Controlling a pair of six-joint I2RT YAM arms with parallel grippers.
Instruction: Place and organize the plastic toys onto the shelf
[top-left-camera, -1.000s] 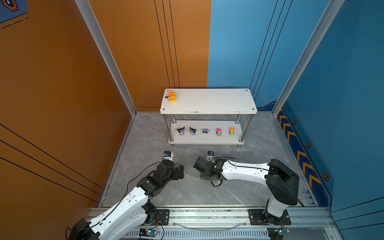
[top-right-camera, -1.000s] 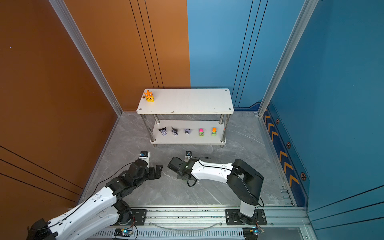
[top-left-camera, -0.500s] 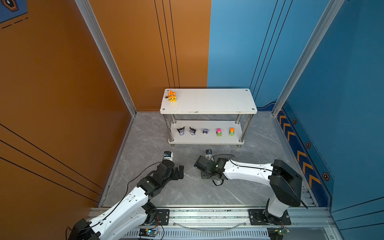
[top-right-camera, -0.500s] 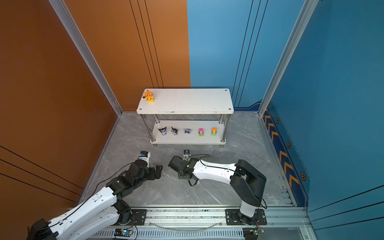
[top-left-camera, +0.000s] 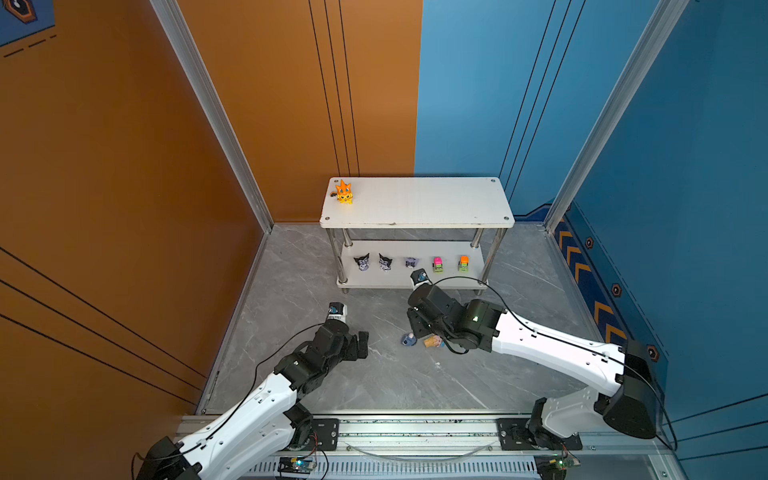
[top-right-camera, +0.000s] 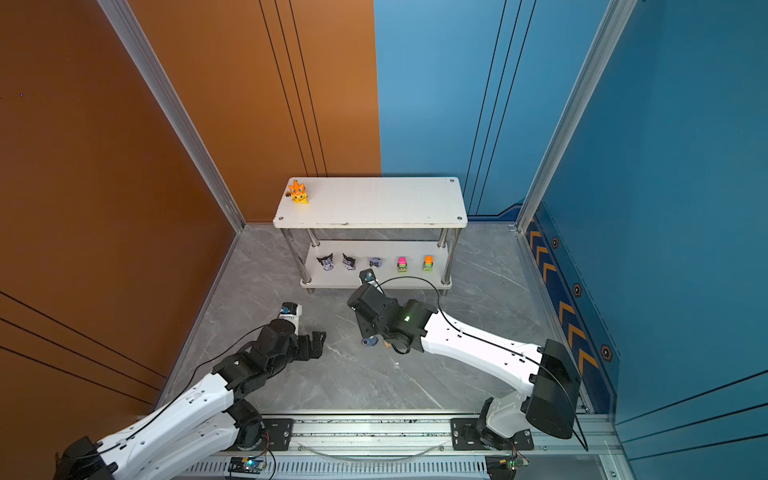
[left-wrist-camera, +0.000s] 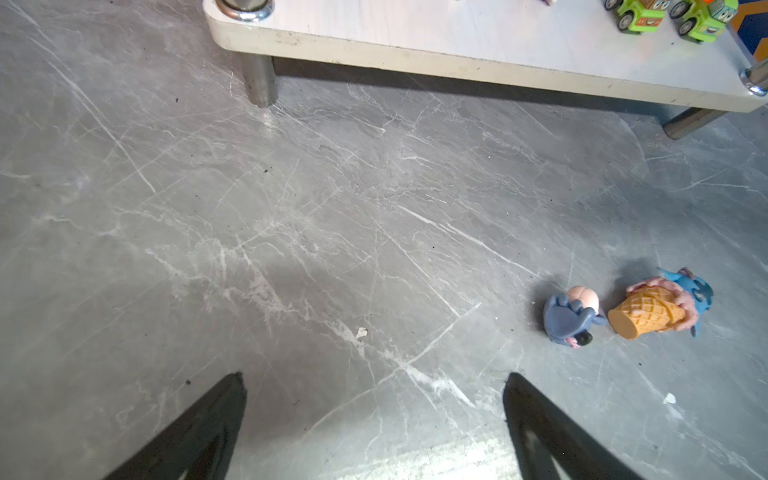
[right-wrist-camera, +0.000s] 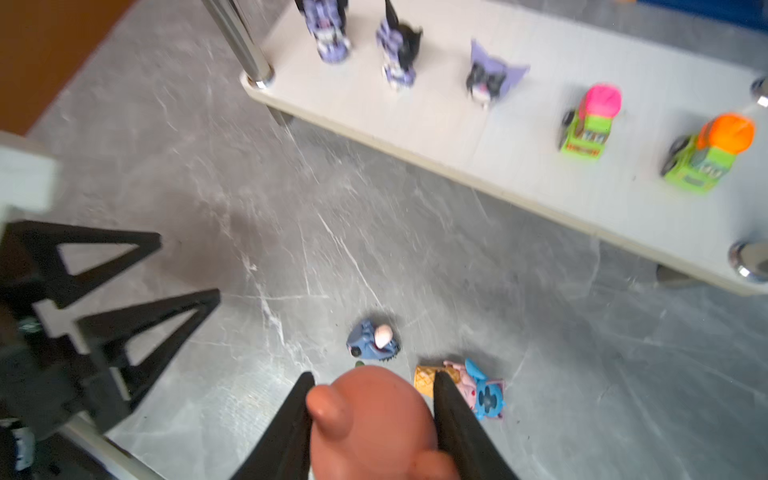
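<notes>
Pink bear (right-wrist-camera: 374, 428), smooth and rounded, clamped in black wedge-tipped right gripper (right-wrist-camera: 374, 378); left gripper (left-wrist-camera: 374, 376), nine o'clock, splayed wide, empty.

A grey, marble-veined table (top-left-camera: 374, 386) is seen in both top views. It is enclosed by an orange wall (top-left-camera: 124, 166) on the left and a blue wall (top-left-camera: 685, 166) on the right, and the two colours meet at the back. Aluminium posts (top-left-camera: 208, 104) are set at the back corners. A metal rail (top-left-camera: 415, 430) is laid along the near edge. Orange chevrons (top-left-camera: 600, 309) are printed low on the blue wall. Small white flecks (left-wrist-camera: 360, 331) are scattered on the table.
</notes>
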